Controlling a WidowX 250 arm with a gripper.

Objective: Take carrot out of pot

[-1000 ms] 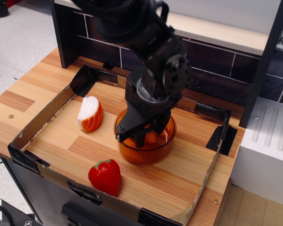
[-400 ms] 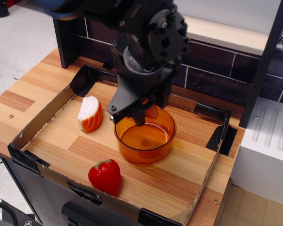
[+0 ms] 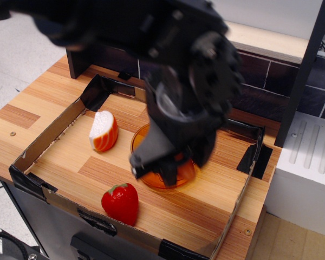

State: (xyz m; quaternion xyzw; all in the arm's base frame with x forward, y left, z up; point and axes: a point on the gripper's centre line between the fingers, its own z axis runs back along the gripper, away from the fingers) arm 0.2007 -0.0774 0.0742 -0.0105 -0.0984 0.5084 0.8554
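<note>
The translucent orange pot [image 3: 139,136] stands in the middle of the cardboard tray, mostly hidden behind my gripper. My black gripper [image 3: 157,171] is blurred and hangs low over the pot's front rim, fingers pointing down and close together. A small orange piece between the fingers [image 3: 176,158] looks like the carrot, held above the pot, but it blends with the pot behind it. The inside of the pot is hidden.
An orange-and-white wedge slice [image 3: 104,131] lies left of the pot. A red strawberry [image 3: 120,203] lies at the tray's front. Low cardboard walls [image 3: 46,141] ring the wooden tray. A dark tiled backsplash stands behind, and a white appliance [image 3: 309,162] at the right.
The gripper lifted the carrot out of the pot, leaving the pot empty. It has since swung forward and up over the pot's front rim, now blurred.
</note>
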